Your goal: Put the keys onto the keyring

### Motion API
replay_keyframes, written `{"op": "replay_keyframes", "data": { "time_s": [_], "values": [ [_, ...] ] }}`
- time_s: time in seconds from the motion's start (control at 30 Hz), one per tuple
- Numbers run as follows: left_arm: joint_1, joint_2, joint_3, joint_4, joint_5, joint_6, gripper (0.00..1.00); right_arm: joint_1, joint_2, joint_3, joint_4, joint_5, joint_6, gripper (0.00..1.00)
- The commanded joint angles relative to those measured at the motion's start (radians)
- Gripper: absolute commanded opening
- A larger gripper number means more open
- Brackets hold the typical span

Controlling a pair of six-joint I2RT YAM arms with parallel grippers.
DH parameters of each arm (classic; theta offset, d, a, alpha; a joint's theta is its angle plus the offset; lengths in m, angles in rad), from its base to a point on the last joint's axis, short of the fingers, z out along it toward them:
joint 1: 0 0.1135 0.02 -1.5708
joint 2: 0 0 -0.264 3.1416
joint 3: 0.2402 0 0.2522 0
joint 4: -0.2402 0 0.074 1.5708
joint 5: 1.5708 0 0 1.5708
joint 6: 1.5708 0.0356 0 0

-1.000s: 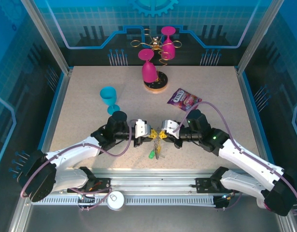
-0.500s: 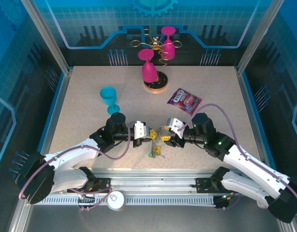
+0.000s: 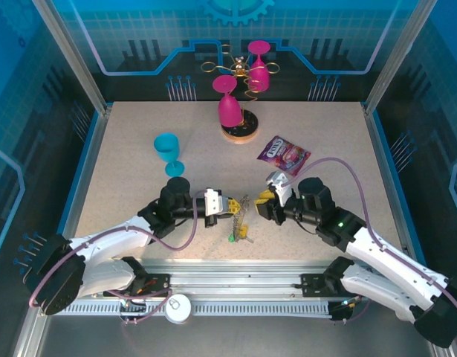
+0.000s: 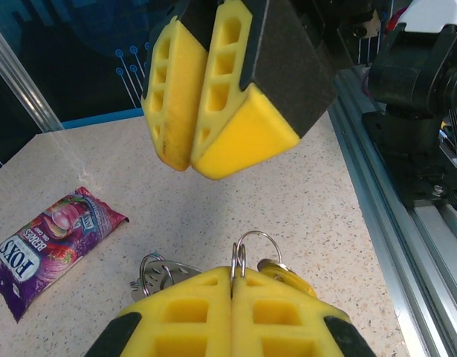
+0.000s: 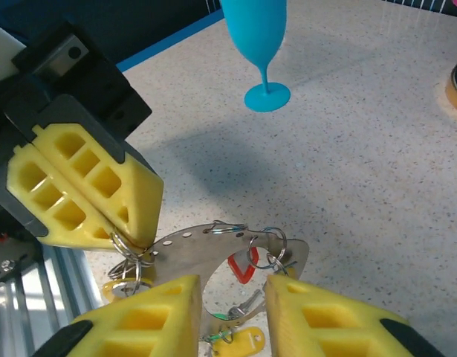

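The keyring (image 5: 191, 236) is a curved silver strip pierced with small holes, with thin wire rings looped through it. In the right wrist view its long axis runs sideways, from the tip of the left fingers (image 5: 102, 186) across to just ahead of the right fingers (image 5: 150, 312). From above, the bunch (image 3: 241, 217) trails from the left fingers (image 3: 227, 205) toward the near edge of the counter (image 3: 139, 186).

The keys (image 5: 243, 266) hang under the strip: a red head, with a green and a yellow one lower down.

The left fingers are pressed together, pinching one small ring at the strip's end. The right fingers (image 3: 264, 198) stand a narrow gap apart and grip nothing, with the strip just beyond their tips.

A teal cup (image 5: 258, 30) stands well beyond both.
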Motion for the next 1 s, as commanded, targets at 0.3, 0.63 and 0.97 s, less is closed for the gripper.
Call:
{"op": "replay_keyframes", "data": {
  "time_s": [0.3,0.63,0.97],
  "values": [
    [-0.005,-0.034,-0.008,0.083,0.04,-0.002,0.0,-0.009,0.017,-0.022,0.088,-0.241,0.018,0.41],
    [-0.004,-0.032,-0.009,0.089,0.043,-0.006,0.0,-0.015,0.101,-0.016,0.179,-0.31,0.14,0.34],
    [-0.005,-0.037,-0.012,0.096,0.034,-0.008,0.0,-0.039,0.103,-0.024,0.166,-0.32,0.174,0.05]
  ]
}}
